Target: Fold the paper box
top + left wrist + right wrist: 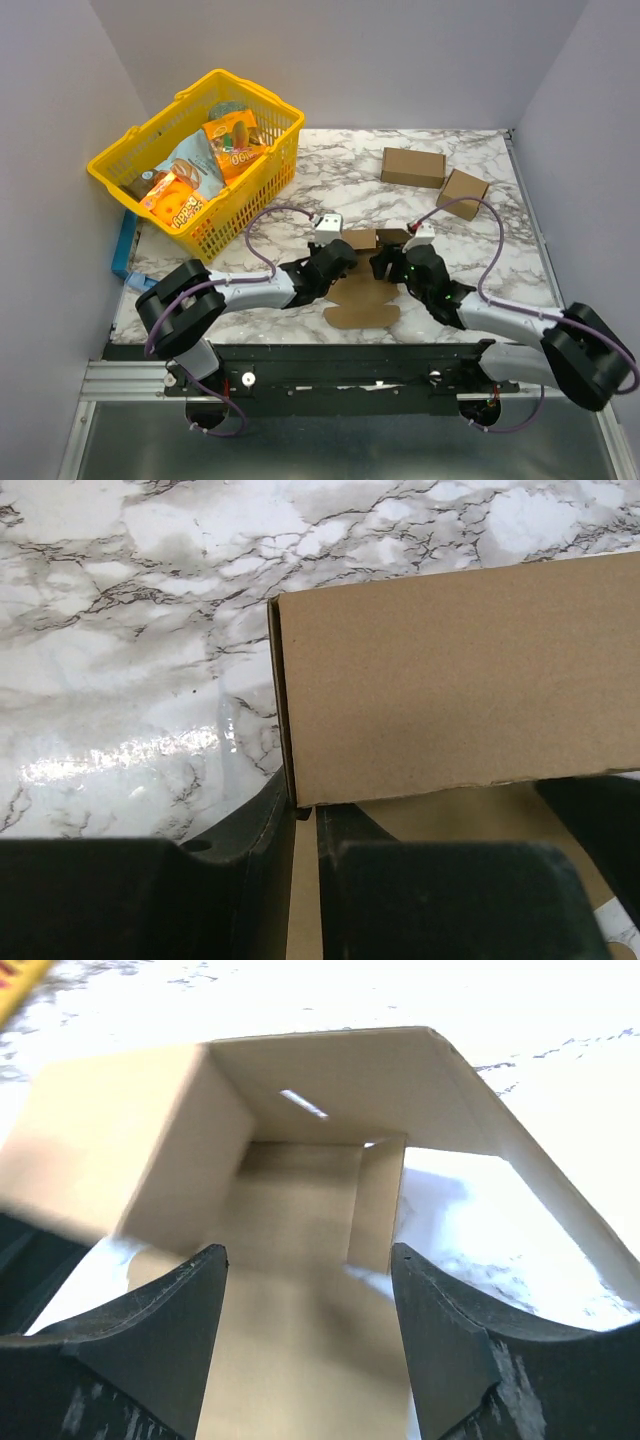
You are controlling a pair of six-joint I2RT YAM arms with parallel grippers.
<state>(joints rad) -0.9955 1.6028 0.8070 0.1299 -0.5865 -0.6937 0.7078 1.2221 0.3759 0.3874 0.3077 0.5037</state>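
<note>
The paper box (pixel 362 303) lies at the table's near middle as a brown die-cut sheet, its far walls partly raised and a rounded tab flat toward me. My left gripper (pixel 337 252) is at its left far corner. In the left wrist view the left gripper (pixel 303 815) is shut on a thin upright edge of cardboard below a raised panel of the paper box (pixel 460 680). My right gripper (pixel 392 256) is at the right side. In the right wrist view the right gripper (pixel 305 1260) stands open over the floor of the paper box (pixel 300 1360), touching nothing.
A yellow basket (pixel 245 200) full of snack packs stands at the back left. Two closed cardboard cuboids, one long (pixel 412 167) and one squarish (pixel 462 193), sit at the back right. A blue object (pixel 122 245) lies at the table's left edge.
</note>
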